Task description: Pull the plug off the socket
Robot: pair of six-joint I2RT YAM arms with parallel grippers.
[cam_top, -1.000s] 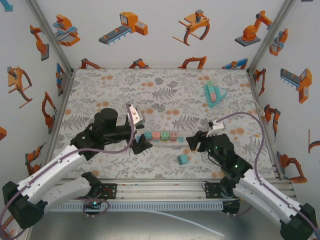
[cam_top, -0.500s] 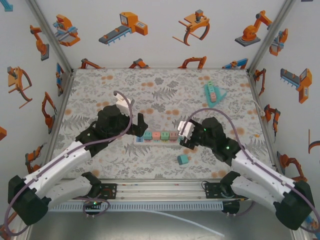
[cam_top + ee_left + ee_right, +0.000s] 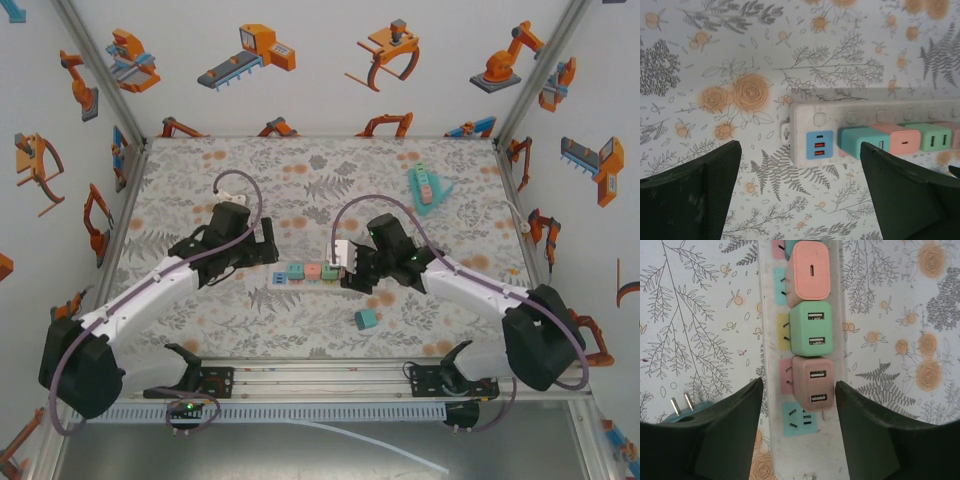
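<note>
In the power strip sit four plugs

The long white plastic power strip runs off the right edge of the left wrist view, where a dark gripper finger covers its lower corner. The right wrist view crops the strip top and bottom, and a loose teal plug sits mostly hidden behind another dark finger. From above, the right gripper masks the strip's right end.

White walls bearing orange robot-arm prints, joined by metal posts, enclose a table under grey-and-orange floral cloth.
</note>
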